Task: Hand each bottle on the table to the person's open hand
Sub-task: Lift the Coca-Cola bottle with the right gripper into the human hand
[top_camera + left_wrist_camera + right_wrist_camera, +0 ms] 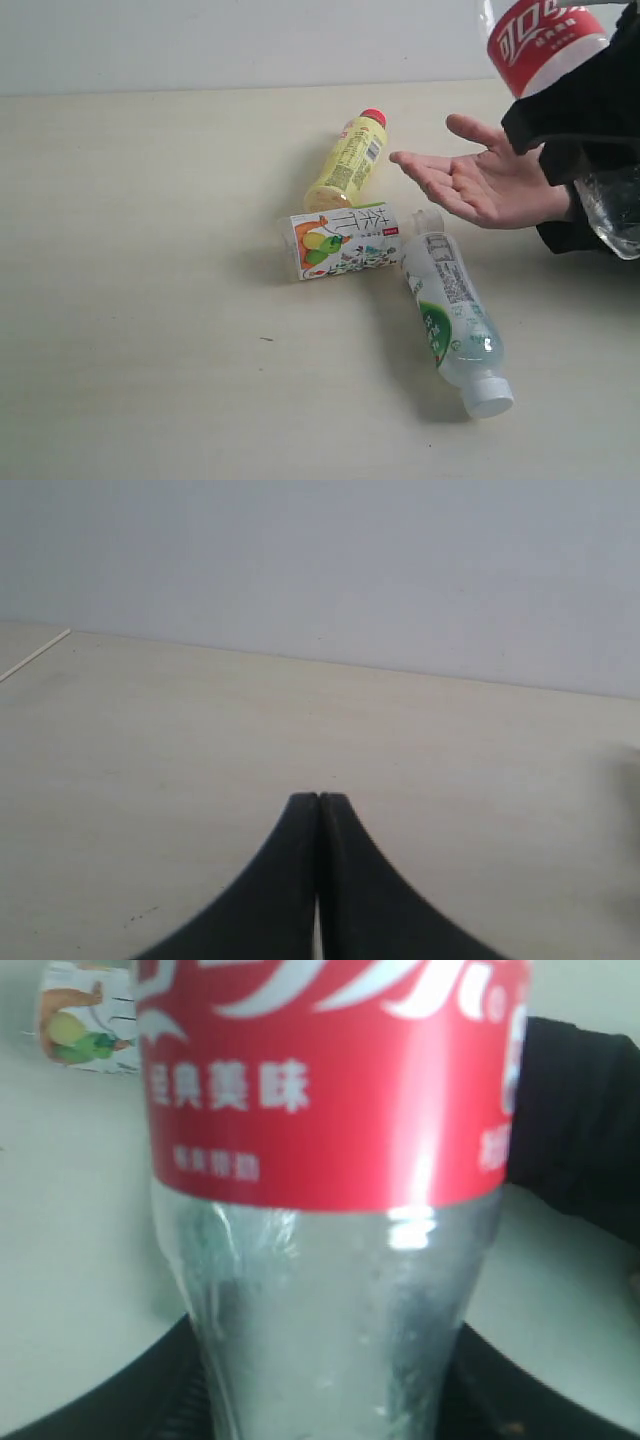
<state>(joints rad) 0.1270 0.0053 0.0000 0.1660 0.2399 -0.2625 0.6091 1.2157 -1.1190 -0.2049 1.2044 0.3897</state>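
My right gripper (325, 1390) is shut on the clear bottle with the red label (320, 1110), which fills the right wrist view. In the exterior view this bottle (545, 40) hangs tilted at the top right, above and in front of the person's open hand (470, 180), with the black gripper (585, 110) across its middle. Three bottles lie on the table (140, 300): the yellow one with a red cap (348, 165), the fruit-picture one (340, 242) and the clear one with a white cap (452, 315). My left gripper (318, 798) is shut and holds nothing, well above bare table.
The person's black sleeve (570, 225) enters from the right edge, just under the held bottle. A pale wall (250, 40) bounds the table's far side. The three lying bottles cluster mid-table, touching or nearly touching one another.
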